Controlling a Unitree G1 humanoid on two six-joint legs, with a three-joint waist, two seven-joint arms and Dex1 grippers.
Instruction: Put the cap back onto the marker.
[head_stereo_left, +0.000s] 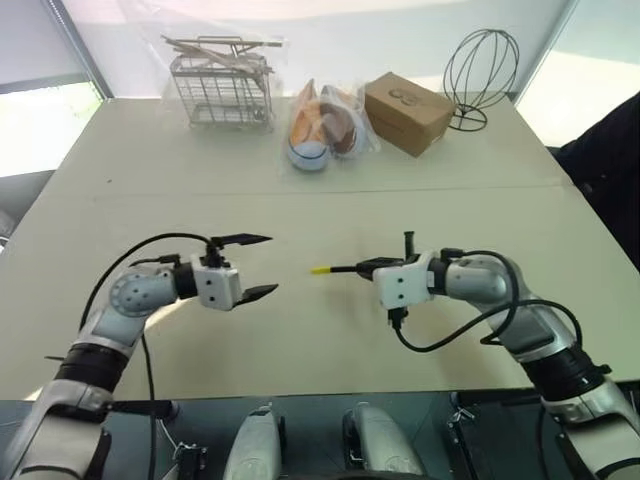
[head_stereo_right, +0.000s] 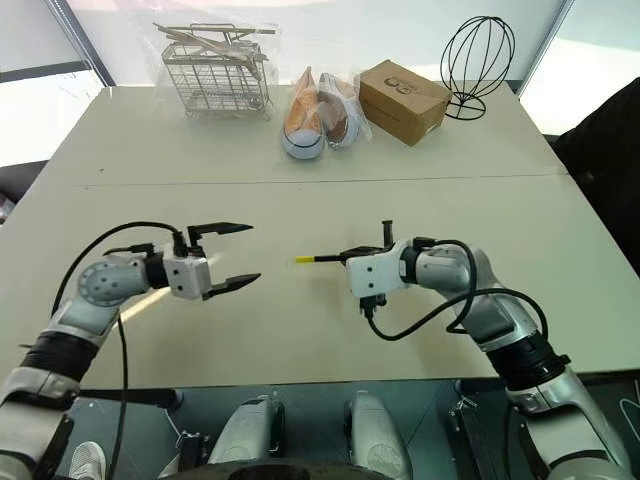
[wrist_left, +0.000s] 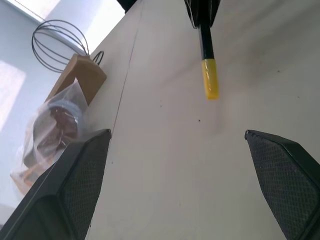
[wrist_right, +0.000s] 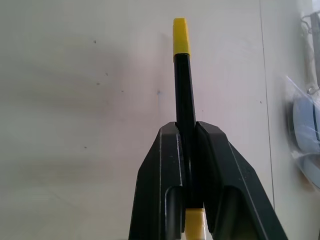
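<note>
At the table's far edge, well beyond both sets of fingers, stand a wire basket (head_stereo_left: 222, 85), bagged shoes (head_stereo_left: 322, 125), a brown cardboard box (head_stereo_left: 407, 112) and a black wire globe stand (head_stereo_left: 480, 70). The right gripper (head_stereo_left: 368, 268) clamps the thin black pen-like marker (wrist_right: 185, 105), its small bright yellow plastic cap (head_stereo_left: 320, 270) seated on the end projecting past the fingertips. The left gripper (head_stereo_left: 258, 266) is spread wide and empty, apart from the cap, smooth cream tabletop (head_stereo_left: 300, 330) between

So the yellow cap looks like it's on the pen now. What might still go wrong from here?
The cap sits on the tip of the marker, but the pictures cannot show how firmly; it might slip off. The right gripper clamps the marker above the table, so letting go would likely drop it and let it roll. The open left gripper is close enough to bump the cap.
</note>
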